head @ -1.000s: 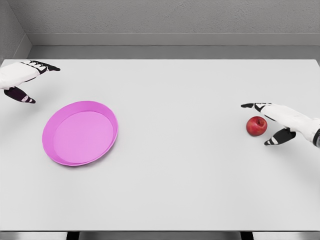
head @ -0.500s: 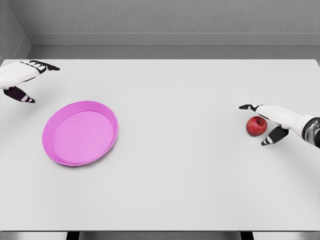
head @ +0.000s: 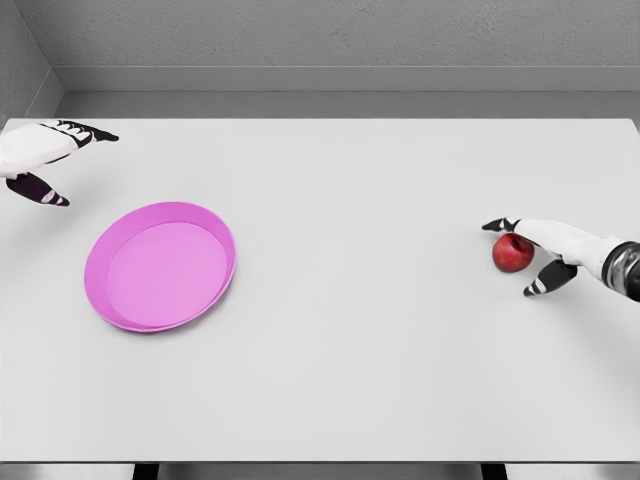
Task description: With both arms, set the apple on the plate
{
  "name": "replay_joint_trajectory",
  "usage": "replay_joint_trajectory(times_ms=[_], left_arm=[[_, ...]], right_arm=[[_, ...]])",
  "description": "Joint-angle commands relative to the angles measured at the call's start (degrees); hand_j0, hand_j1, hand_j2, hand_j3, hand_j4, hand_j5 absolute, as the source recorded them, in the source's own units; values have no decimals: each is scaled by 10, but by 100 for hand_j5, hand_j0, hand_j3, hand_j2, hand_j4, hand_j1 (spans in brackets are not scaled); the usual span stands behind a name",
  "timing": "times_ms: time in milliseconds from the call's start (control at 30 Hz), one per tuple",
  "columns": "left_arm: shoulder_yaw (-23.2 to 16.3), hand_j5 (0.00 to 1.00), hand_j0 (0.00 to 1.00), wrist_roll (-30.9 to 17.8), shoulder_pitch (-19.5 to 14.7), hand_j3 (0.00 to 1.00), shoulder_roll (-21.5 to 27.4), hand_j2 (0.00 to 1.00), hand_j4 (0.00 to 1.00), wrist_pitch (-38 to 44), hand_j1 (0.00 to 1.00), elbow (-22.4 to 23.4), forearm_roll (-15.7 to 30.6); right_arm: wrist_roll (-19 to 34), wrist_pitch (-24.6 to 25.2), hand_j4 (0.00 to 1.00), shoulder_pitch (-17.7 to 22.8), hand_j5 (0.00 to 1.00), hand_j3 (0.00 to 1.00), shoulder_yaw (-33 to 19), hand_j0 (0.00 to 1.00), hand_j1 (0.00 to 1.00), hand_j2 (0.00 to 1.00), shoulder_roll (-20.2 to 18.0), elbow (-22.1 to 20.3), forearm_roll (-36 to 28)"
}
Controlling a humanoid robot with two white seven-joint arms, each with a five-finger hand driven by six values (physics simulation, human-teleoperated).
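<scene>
The apple (head: 512, 253) sits at the tabletop's (head: 380, 330) right side, between the spread fingers of the right hand (head: 533, 257), not yet gripped. The plate (head: 160, 265) lies well apart, near the open left hand (head: 42, 160).

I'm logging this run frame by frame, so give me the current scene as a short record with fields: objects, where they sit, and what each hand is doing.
apple: red, on the table at the right, not on the plate
plate: pink, empty, on the table at the left
table: white
right hand: around the apple, fingers spread over and beside it, not closed on it
left hand: far left beyond the plate, fingers open, holding nothing
task state: apple not yet lifted
</scene>
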Motion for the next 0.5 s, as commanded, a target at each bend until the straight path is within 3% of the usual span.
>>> replay_joint_trajectory(times_ms=[0,67,200,467], left_arm=[[1,100,100,0,0,100,1,100,100,1,100,0,4],[1,100,100,0,0,100,1,100,100,1,100,0,4],[1,100,100,0,0,100,1,100,100,1,100,0,4],[1,100,100,0,1,100,1,100,100,1,100,-1,4]], right_arm=[[0,-1,74,0,74,74,3,74,74,74,-1,0,0],[0,-3,62,0,62,62,3,62,62,62,-2,-1,0],[0,-4,53,0,53,53,3,53,53,53,-2,-2,0],[0,-5,50,0,50,50,3,50,50,50,-2,-3,1]])
